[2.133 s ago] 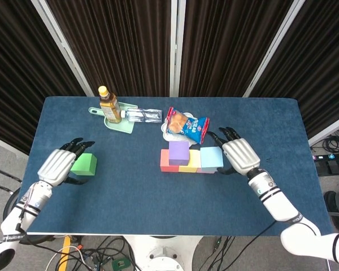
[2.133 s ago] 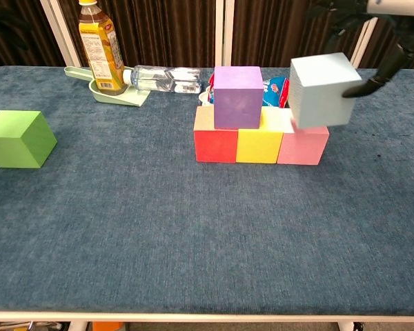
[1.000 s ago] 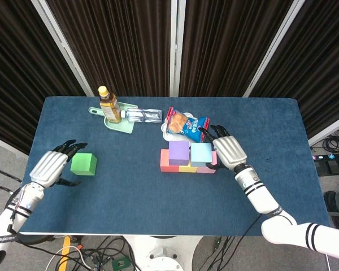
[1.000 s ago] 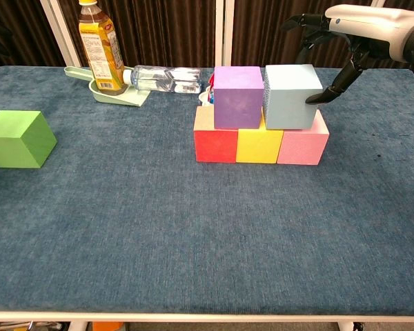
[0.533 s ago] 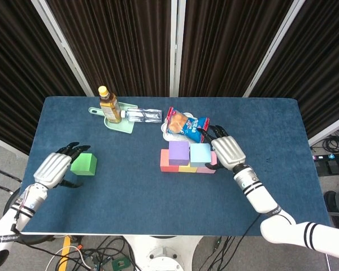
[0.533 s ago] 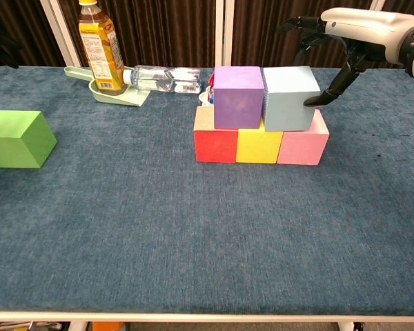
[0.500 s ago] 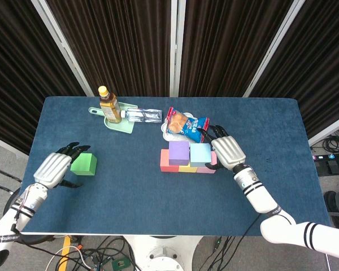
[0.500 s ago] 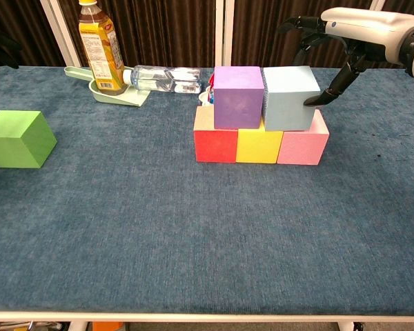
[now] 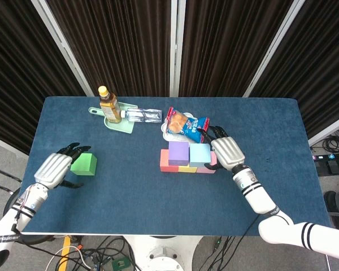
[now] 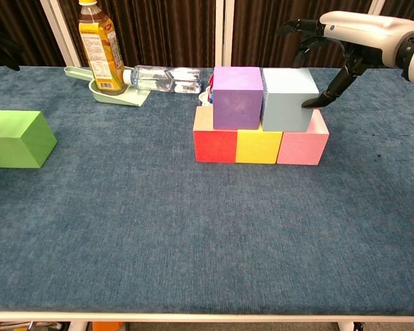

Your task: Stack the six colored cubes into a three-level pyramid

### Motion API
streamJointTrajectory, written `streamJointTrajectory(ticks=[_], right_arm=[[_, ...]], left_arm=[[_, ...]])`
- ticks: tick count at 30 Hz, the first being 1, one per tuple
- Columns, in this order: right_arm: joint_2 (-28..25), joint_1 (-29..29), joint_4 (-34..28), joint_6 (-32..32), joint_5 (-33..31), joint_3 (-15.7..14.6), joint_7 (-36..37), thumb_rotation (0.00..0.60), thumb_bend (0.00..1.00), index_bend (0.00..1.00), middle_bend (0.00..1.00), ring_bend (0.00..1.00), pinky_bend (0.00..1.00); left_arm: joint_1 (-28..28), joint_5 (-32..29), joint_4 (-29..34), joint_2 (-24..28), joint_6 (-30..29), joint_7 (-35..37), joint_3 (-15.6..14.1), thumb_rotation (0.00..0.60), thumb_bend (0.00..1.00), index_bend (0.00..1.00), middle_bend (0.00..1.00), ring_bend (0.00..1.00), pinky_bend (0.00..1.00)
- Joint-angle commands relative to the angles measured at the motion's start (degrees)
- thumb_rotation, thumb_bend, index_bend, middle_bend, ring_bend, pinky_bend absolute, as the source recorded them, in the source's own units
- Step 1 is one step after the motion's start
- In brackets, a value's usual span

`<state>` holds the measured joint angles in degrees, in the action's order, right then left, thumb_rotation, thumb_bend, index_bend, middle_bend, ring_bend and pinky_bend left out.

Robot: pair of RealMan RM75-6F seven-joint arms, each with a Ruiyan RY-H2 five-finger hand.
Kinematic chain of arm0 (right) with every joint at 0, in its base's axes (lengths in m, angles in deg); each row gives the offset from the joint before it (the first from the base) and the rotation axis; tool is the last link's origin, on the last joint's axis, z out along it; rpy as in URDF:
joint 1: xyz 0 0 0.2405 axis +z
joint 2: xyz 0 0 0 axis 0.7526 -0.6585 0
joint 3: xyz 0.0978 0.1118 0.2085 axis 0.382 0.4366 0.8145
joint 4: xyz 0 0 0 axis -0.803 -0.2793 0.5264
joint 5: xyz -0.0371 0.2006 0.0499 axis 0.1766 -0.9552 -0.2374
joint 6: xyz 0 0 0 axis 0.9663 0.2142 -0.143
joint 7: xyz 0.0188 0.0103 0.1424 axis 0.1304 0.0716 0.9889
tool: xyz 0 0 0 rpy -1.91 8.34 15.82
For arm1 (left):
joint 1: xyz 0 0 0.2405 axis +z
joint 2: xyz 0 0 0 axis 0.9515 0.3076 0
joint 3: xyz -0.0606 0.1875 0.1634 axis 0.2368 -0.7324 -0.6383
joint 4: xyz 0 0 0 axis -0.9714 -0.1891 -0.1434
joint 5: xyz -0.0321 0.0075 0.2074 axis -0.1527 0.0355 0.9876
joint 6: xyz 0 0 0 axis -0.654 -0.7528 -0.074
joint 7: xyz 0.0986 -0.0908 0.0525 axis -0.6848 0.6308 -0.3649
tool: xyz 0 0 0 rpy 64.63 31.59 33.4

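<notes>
Beside the purple cube (image 10: 238, 97), the light blue cube (image 10: 288, 99) now sits on the second level; two seconds ago it hung in the air off the pink cube's (image 10: 303, 145) outer edge, carried by the right hand (image 9: 226, 152). Since then that hand has brought it inward and down, so it rests across the yellow cube (image 10: 258, 146) and the pink one, just beside or touching the purple. In the chest view the right fingers (image 10: 329, 91) are still at the blue cube's outer face, one tip touching or nearly touching its lower edge, the others arched above its far side; whether they still pinch it or have let go I cannot tell. The red cube (image 10: 214, 145) closes the bottom row on the far side from those fingers.

That leaves five cubes placed and two levels done. Only the green cube (image 9: 83, 164) remains, well away across the table (image 10: 193, 234), just beyond the left hand's (image 9: 53, 170) fingers, which are loosely curled beside it and hold nothing. It belongs, I judge, on top, over the seam between purple and blue.
</notes>
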<state>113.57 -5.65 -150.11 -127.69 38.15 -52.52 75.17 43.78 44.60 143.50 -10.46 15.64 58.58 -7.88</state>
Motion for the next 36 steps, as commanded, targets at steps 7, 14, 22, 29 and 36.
streamJointTrajectory(ticks=[7,14,22,29,36], right_arm=[[0.62,-0.48,0.48,-0.82,-0.08,-0.08,0.62,0.6,0.17,0.0,0.45,0.03,0.0],[0.75,-0.48,0.3,-0.79,0.02,-0.14,0.71,0.6,0.17,0.0,0.45,0.03,0.0],[0.54,-0.41,-0.25,-0.53,-0.8,-0.05,0.41,0.6,0.17,0.0,0.45,0.03,0.0],[0.63,-0.36,-0.31,-0.72,-1.27,-0.11,-0.25,0.6,0.17,0.0,0.45,0.03,0.0],[0.79,0.07,-0.25,-0.51,-1.42,0.35,-0.16,0.6,0.17,0.0,0.45,0.03,0.0]], left_arm=[[-0.08,-0.34,0.05,0.1,0.42,-0.02,0.1,0.6,0.0,0.11,0.15,0.06,0.21],[0.07,-0.13,-0.08,0.12,0.5,0.12,-0.11,0.6,0.0,0.11,0.15,0.06,0.21],[-0.09,-0.32,-0.21,0.01,0.9,0.61,0.03,0.6,0.0,0.11,0.15,0.06,0.21],[-0.13,-0.38,-0.18,0.05,1.02,0.66,0.07,0.6,0.0,0.11,0.15,0.06,0.21],[-0.05,-0.45,-0.49,-0.06,1.13,0.88,-0.01,0.6,0.0,0.11,0.15,0.06,0.21]])
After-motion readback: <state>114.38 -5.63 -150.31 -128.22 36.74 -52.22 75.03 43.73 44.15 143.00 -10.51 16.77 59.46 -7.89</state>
